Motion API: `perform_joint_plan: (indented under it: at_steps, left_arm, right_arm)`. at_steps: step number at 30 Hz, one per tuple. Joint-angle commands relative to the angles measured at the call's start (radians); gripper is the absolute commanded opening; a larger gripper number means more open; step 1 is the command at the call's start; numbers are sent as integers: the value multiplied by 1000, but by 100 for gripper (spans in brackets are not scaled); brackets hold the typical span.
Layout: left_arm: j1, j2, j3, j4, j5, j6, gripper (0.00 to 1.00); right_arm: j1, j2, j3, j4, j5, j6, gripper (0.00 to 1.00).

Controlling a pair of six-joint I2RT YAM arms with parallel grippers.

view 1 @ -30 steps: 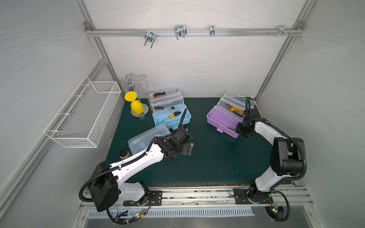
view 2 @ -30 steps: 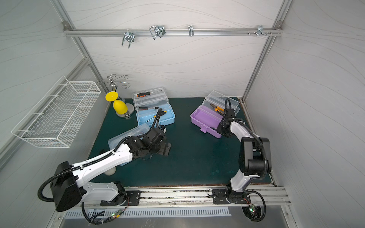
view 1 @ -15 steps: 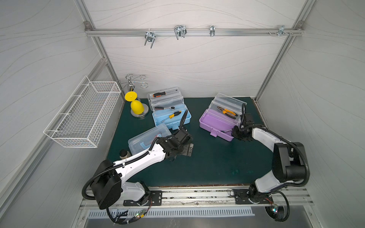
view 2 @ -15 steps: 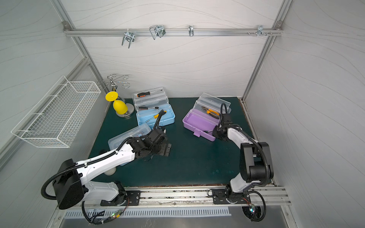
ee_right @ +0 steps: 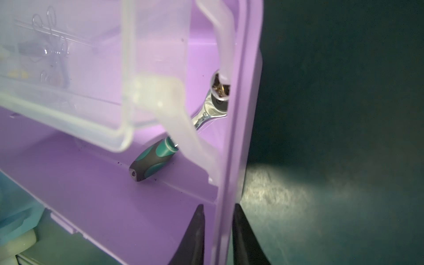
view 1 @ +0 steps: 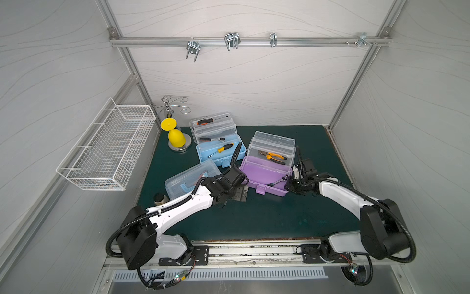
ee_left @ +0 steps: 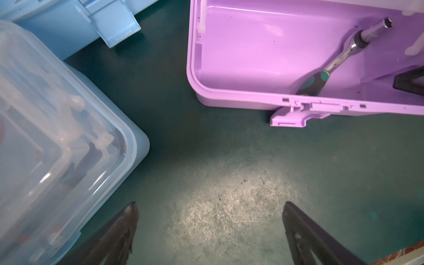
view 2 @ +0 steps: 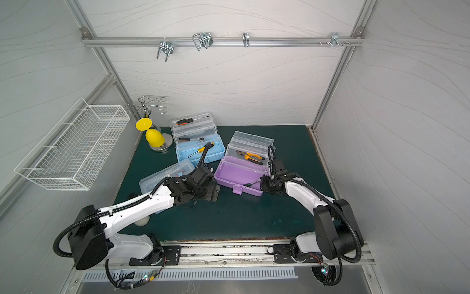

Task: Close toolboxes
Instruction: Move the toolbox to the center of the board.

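Observation:
The purple toolbox point(view 1: 264, 175) point(ee_left: 252, 57) stands open mid-mat, its clear tray point(view 1: 270, 152) raised behind it and a ratchet point(ee_right: 158, 158) lying in its base. My right gripper point(ee_right: 219, 206) point(view 1: 290, 184) is shut on the box's right end wall, one finger inside and one outside. A light-blue toolbox point(view 1: 220, 154) stands open at the back. Another light-blue toolbox point(view 1: 189, 178) point(ee_left: 57, 137) lies closed at the front left. My left gripper point(ee_left: 210, 204) point(view 1: 240, 194) hangs open over bare mat between the closed box and the purple one, holding nothing.
A white wire basket point(view 1: 106, 150) hangs on the left wall. A yellow object on a metal stand point(view 1: 176, 138) sits at the back left, and a small jar point(view 1: 159, 198) by my left arm. Pliers point(view 1: 272, 156) lie in the purple box's tray.
My right gripper has dragged the purple toolbox from the back right toward the middle of the mat, close to the open blue box. The left arm has barely moved.

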Motion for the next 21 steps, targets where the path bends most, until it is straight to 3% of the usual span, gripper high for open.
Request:
perform_joint_plan:
  at_steps: [1,6,11,18,21]
  left_arm:
    - [-6,8,-3,13,-22,-23,98]
    - [-6,25,-7,14,-20,-21,98]
    - [-6,44,-11,22,-13,-20,97]
    - [-7,57,-22,46,-8,-22,97]
    - [-15,70,-22,57,-2,-23,97]
  right_arm:
    - [50,-40,-73,-151,-14,42,23]
    - [76,-132,-98,-192,7,65,37]
    - [75,-208,-5,-308,109,24,51]
    - [65,-244,175,-391,222,-45,63]
    - [25,-209,252,-339,184,-90,64]
